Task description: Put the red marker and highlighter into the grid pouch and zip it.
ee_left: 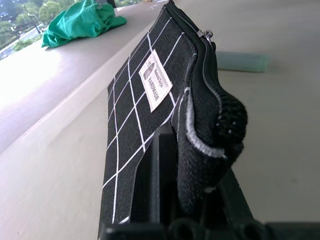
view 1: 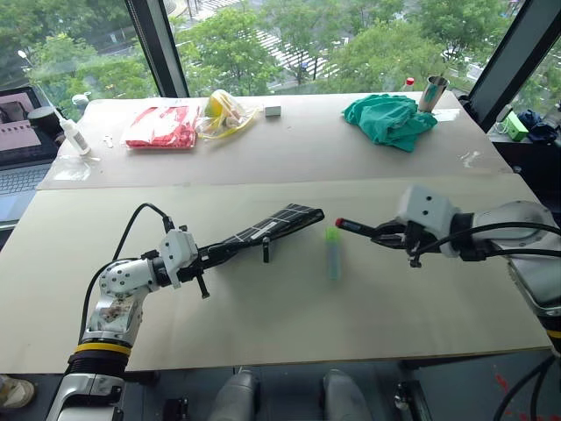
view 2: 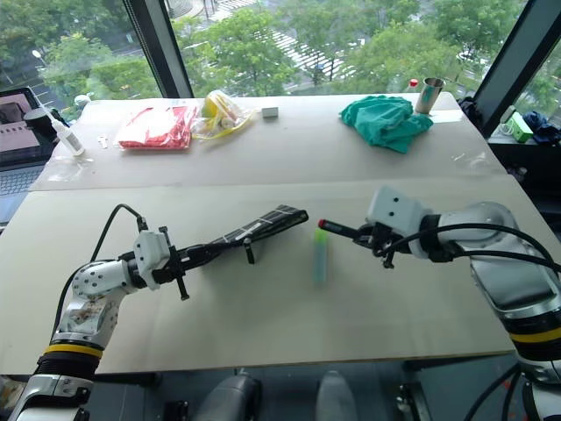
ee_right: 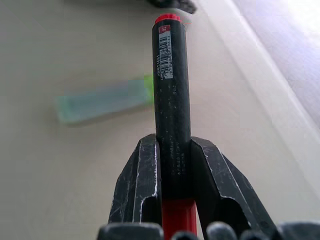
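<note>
The pouch [view 1: 279,221] is flat black fabric with white grid lines, a black zipper along its edge and a small white label reading "HANDMADE"; the left gripper [ee_left: 192,200] is clamped on one end and holds it off the table [view 1: 263,324], pointing toward the marker. The marker [ee_right: 171,100], a slim black barrel with red ends and a barcode sticker, is pinched in the right gripper [ee_right: 175,195], lifted above the table. The highlighter [view 1: 333,253], short and pale green with a brighter cap, lies on the table between both grippers.
</note>
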### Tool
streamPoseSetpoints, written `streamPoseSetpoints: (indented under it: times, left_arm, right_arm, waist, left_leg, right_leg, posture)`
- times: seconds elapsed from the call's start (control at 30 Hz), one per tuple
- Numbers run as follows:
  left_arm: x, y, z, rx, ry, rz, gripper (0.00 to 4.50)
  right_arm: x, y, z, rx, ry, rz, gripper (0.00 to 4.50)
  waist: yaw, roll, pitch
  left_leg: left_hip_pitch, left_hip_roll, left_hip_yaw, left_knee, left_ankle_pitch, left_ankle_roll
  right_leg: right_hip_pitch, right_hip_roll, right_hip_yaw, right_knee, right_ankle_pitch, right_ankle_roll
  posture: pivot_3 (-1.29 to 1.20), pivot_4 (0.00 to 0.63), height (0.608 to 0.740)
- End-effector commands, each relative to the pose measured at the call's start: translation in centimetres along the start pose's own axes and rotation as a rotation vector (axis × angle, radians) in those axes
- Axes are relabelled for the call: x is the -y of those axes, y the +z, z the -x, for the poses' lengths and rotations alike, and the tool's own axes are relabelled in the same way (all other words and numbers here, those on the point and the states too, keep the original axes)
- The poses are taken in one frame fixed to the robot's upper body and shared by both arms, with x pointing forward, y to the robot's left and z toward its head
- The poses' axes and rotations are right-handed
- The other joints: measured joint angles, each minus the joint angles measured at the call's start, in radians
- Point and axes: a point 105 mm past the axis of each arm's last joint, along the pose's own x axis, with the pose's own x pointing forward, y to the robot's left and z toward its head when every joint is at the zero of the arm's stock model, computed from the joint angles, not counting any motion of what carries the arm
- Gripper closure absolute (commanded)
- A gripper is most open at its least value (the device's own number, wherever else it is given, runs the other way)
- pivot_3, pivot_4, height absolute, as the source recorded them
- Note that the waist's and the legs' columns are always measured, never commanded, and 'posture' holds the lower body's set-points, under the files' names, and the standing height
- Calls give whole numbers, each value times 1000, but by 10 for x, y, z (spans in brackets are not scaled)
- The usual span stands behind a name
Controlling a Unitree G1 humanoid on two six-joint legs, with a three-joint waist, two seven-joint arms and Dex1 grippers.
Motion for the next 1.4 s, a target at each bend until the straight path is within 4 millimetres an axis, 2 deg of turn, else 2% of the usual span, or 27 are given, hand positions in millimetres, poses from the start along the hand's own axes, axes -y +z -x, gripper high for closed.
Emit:
streamPoseSetpoints:
  times: [0.03,0.2,0.37,0.63,1.0,1.17,1.4]
  left_arm:
    - [-2,8,-1,25,-1,-37,4500]
    - [0,7,-2,28,0,-33,4500]
    - [3,7,-3,30,-1,-26,4500]
    - [4,6,-4,32,-2,-24,4500]
    - [3,6,-6,36,-2,-23,4500]
    - [3,6,-6,38,0,-23,4500]
    - [4,6,-6,35,-4,-22,4500]
  right_arm:
    - [2,27,-5,21,-8,200,4024]
    - [8,58,-14,61,-25,326,4024]
    - [16,70,-11,56,-33,399,4024]
    - [16,68,-16,3,-20,488,4024]
    - [13,63,-25,-27,-12,521,4024]
    - [18,53,-20,-54,-26,505,4024]
    - [19,56,-26,-57,-35,524,4024]
  waist:
    - [0,0,0]
    - [0,0,0]
    - [3,0,0]
    - [0,0,0]
    - [0,0,0]
    - [1,0,0]
    - [0,0,0]
  left_leg:
    - [0,0,0,0,0,0]
    - [-1,0,0,0,0,-1]
    - [-4,0,0,0,1,-1]
    - [-9,0,0,1,1,-2]
    - [-9,0,0,2,1,-2]
    - [-9,-1,-1,2,1,-2]
    - [-10,-1,-1,2,1,-2]
  right_leg:
    - [0,0,0,0,0,0]
    - [-2,0,0,1,0,0]
    - [-6,0,1,1,0,0]
    - [-10,0,0,3,0,0]
    - [-11,0,0,3,0,0]
    - [-10,0,0,3,0,0]
    - [-11,0,0,3,0,0]
  posture:
    - [0,150,740]
    - [0,150,740]
    - [0,150,740]
    - [0,150,740]
    - [0,150,740]
    - [0,150,740]
    - [0,150,740]
